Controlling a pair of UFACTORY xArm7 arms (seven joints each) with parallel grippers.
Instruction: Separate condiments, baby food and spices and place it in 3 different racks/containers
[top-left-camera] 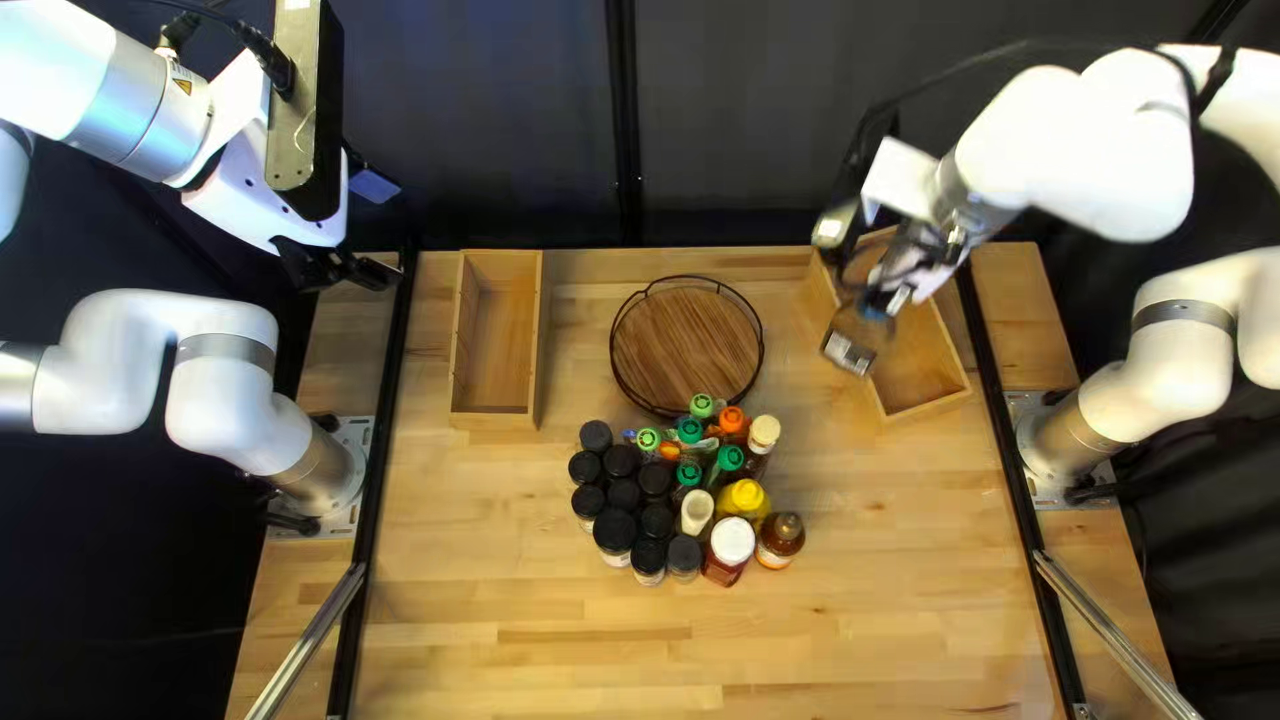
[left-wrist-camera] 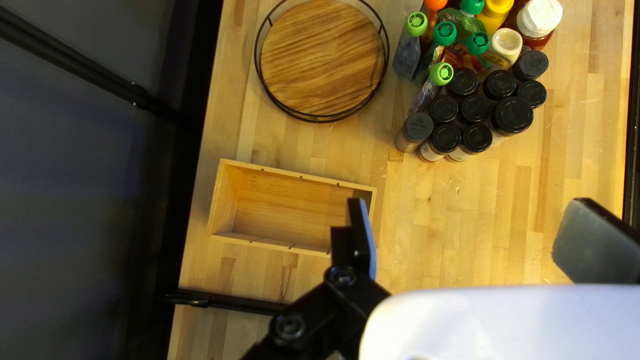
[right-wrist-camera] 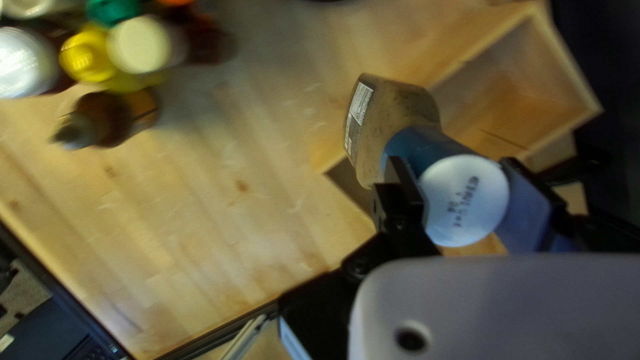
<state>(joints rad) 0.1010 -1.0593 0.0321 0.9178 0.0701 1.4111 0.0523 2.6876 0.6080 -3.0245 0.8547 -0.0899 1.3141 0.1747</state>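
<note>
My right gripper [top-left-camera: 891, 283] holds a bottle [top-left-camera: 850, 350] tilted over the right wooden box [top-left-camera: 924, 403]. In the right wrist view, both fingers of my right gripper [right-wrist-camera: 465, 185] press on the bottle [right-wrist-camera: 393, 110] near its blue neck and white cap. My left gripper [top-left-camera: 358, 272] is raised beside the left wooden box [top-left-camera: 539, 360]; in the left wrist view my left gripper [left-wrist-camera: 467, 237] stands open, nothing between its fingers. Black-capped jars [top-left-camera: 616, 528], green-capped pouches [top-left-camera: 690, 428], a yellow-capped bottle [top-left-camera: 744, 500] and a white-lidded jar [top-left-camera: 732, 540] stand grouped together. The left box looks bare inside.
A round wooden tray [top-left-camera: 687, 350] with a black wire rim lies between the boxes, just beyond the group. A brown bottle [top-left-camera: 782, 535] stands at the group's right edge. Black rails [top-left-camera: 387, 400] run along both table sides.
</note>
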